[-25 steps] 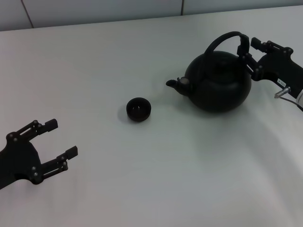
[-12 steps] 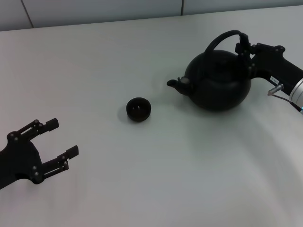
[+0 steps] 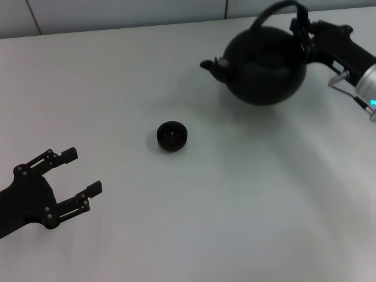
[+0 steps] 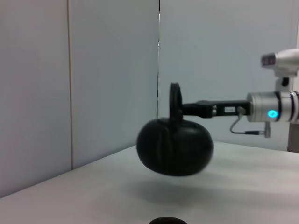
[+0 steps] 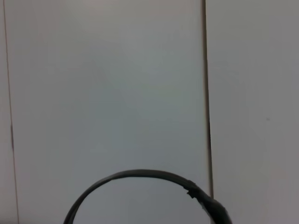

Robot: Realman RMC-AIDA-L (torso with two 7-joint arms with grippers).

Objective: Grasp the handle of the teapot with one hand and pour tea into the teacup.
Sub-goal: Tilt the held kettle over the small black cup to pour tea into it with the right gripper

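Note:
The matte-black teapot (image 3: pixel 264 69) hangs in the air above the table at the far right, spout pointing left. Its arched handle (image 3: pixel 271 10) is held at the right end by my right gripper (image 3: pixel 301 29), which is shut on it. In the left wrist view the teapot (image 4: pixel 175 147) floats clear of the table with its shadow below, and the handle (image 4: pixel 175 100) is clamped by the right gripper (image 4: pixel 194 109). The handle (image 5: pixel 135 175) arcs across the right wrist view. The tiny black teacup (image 3: pixel 172 136) sits near the table's middle, left of and nearer than the pot. My left gripper (image 3: pixel 83 171) rests open at the near left.
The white table (image 3: pixel 235 205) ends at a pale panelled wall (image 3: pixel 117 12) just behind the teapot. A cable (image 3: pixel 346 88) loops off the right wrist. The teacup's rim (image 4: pixel 167 220) shows as a sliver in the left wrist view.
The right gripper has closed on the handle and lifted the teapot off the table, up and slightly left. The left gripper shifted slightly. The teacup stayed put.

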